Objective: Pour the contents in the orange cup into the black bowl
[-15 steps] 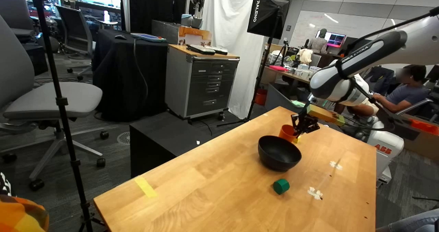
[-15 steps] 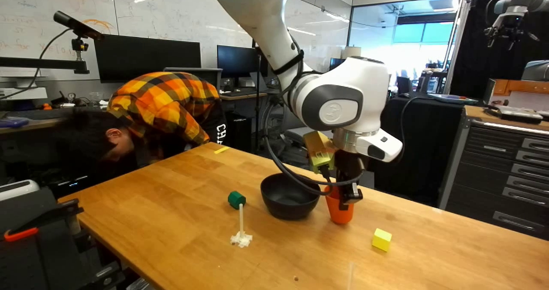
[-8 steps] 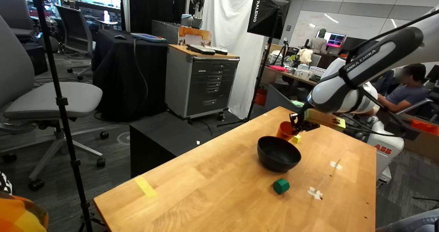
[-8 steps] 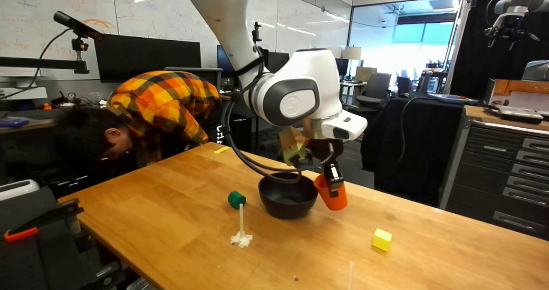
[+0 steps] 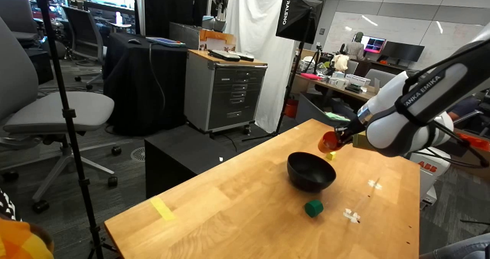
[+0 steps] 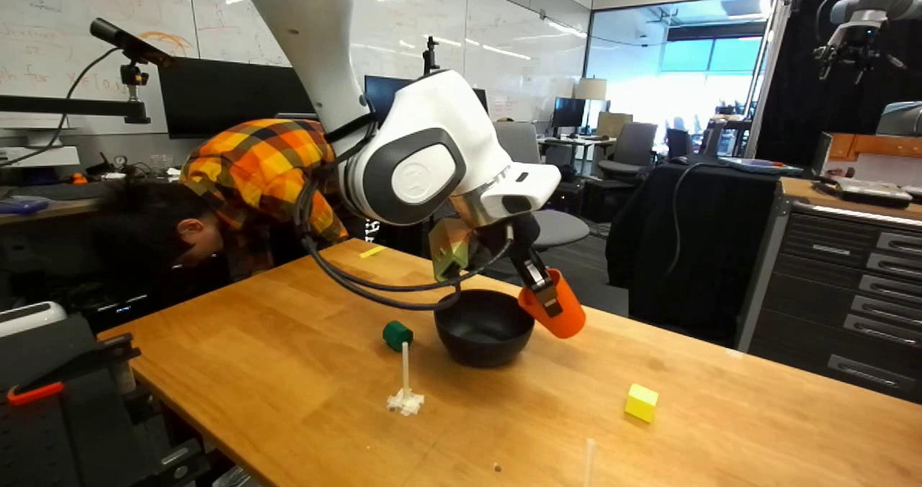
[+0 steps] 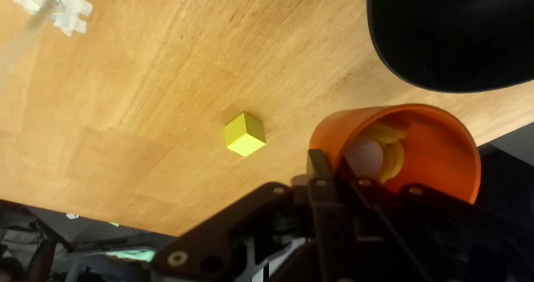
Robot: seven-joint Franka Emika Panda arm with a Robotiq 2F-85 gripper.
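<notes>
Right now the tool point(image 7: 333, 167) pinches the side of the orange cup point(image 6: 569, 315), tipped and up off the tabletop point(image 6: 288, 372) near a long edge. Yellow bits point(image 7: 393, 157) and a pale round thing point(image 7: 364, 156) sit inside. The black bowl point(image 6: 484, 350) stands upright close by, nearer the corner with yellow tape point(image 6: 372, 252).

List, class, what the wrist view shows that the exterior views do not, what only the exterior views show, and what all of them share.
Wrist view only: a pale round piece and yellow pieces inside the orange cup.

Exterior views only: the green faceted block and, beyond the table, the grey drawer cabinet.

Shared: the tilted orange cup, held by the gripper; the black bowl and the yellow cube, both on the wooden table.
</notes>
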